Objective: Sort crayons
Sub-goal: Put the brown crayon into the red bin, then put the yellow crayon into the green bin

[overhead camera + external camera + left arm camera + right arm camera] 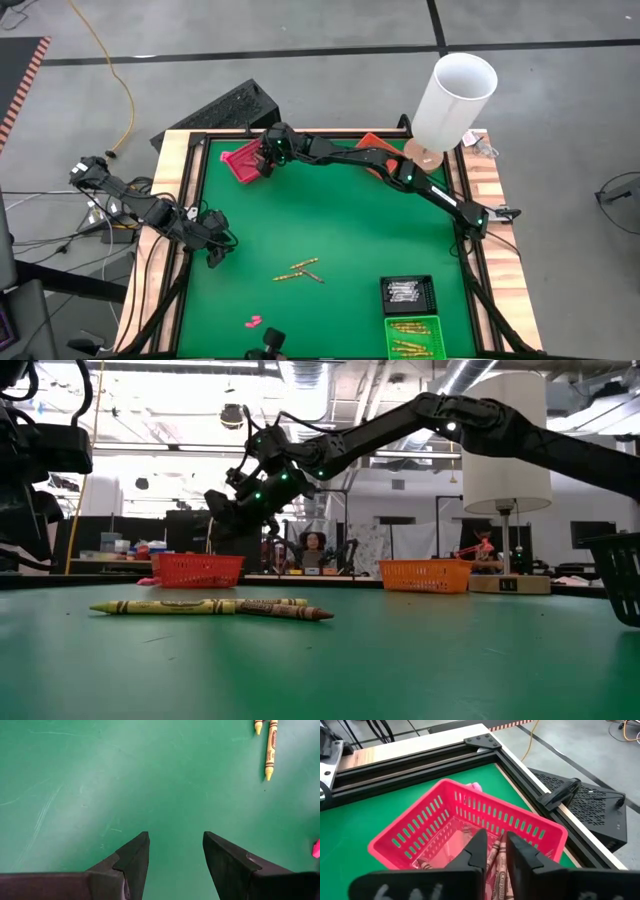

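Several yellow and brown crayons [303, 270] lie flat on the green mat at mid-table, also showing in the low view [210, 607] and the left wrist view [270, 750]. My right gripper [495, 839] hangs over the red basket [470, 827] at the far left, its fingers a little apart. Below them, reddish crayons [501, 870] lie on the basket's floor. My left gripper [175, 837] waits open above bare mat near the left edge [215, 250], holding nothing.
An orange basket [372, 148] stands at the far edge beside a white lamp [455, 95]. A black tray [408, 293] and a green tray [413, 335] holding crayons sit at the near right. A small pink lump [253, 322] lies near the front edge.
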`<state>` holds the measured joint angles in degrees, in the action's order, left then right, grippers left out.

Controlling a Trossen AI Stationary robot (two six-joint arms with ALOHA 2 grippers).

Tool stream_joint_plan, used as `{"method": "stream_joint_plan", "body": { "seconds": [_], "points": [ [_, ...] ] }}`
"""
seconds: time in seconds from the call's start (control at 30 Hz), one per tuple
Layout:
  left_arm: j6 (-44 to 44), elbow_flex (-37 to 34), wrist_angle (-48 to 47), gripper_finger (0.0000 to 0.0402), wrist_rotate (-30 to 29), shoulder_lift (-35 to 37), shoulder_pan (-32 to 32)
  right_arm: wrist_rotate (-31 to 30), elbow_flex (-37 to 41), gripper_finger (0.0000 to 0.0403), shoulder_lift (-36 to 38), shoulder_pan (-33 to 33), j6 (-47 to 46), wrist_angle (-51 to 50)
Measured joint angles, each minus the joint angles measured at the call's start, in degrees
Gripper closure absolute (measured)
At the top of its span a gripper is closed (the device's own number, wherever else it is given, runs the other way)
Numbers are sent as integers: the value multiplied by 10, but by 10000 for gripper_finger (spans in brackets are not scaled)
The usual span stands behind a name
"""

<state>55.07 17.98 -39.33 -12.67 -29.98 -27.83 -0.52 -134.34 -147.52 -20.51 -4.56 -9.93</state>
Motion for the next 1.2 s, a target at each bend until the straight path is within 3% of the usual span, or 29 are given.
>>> {"method": "stream_joint_plan", "body": {
  "seconds": [0.27,0.53,1.0,1.2],
  "points": [
    [0,0,0,226,0,0,0,7,-5,334,20,2,20,-8],
    [-8,0,0,226,0,0,0,21,-5,334,129,2,106,-64],
    [-16,0,2,226,-16,0,0,21,-5,333,364,42,181,-348],
    [-17,0,2,226,-16,0,0,21,-5,333,415,92,78,-491]
  ]
}}
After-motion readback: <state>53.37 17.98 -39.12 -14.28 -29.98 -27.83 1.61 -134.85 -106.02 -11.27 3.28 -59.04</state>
